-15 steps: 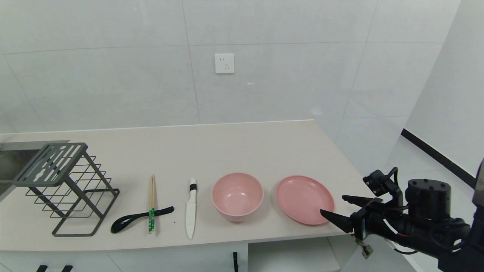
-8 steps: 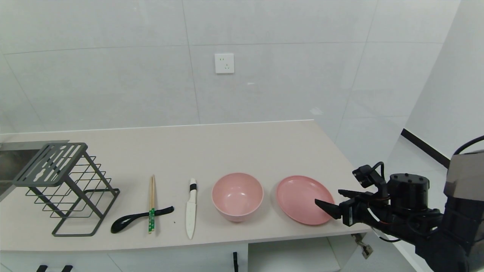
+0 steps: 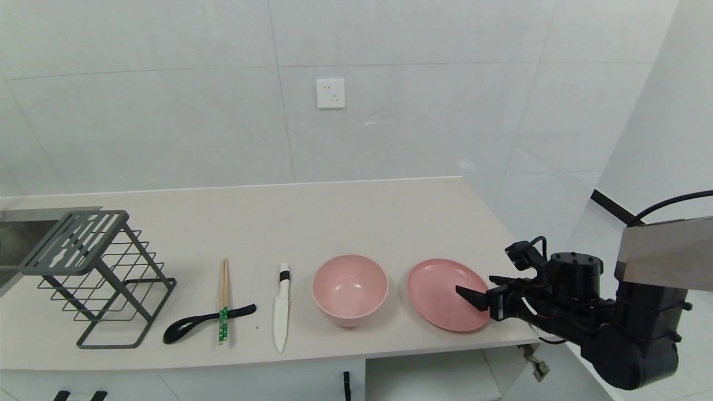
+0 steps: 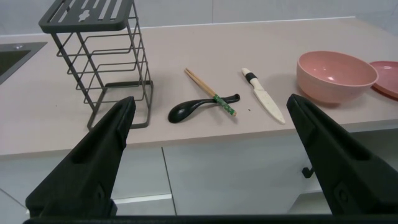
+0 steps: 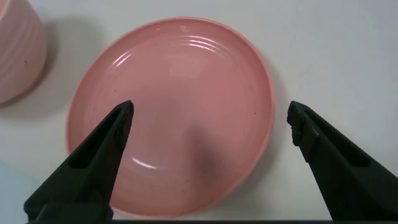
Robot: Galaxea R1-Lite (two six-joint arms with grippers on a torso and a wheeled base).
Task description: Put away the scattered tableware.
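Left gripper [image 4: 209,101] held off the counter's [image 4: 186,43] front edge, fingers spread wide. Row on counter: wire rack [image 4: 106,62], black spoon [image 4: 189,111] with chopsticks [image 4: 205,87] across its handle, white knife [image 4: 265,98], pink bowl [image 4: 336,76], plate [image 4: 387,78] edge.

Cannot see the 3 o'clock rim of the plate [image 3: 440,292] in the head view — covered by a finger of the right tool [image 3: 473,283]. Cannot follow the handle of the spoon [image 3: 184,328] where the chopsticks [image 3: 224,301] cross it. Only part of the bowl [image 5: 15,50] in the right wrist view, the rest cut by the frame edge — likewise, in the head view, the sink [image 3: 11,239] at 9 o'clock of the bench [image 3: 334,223].
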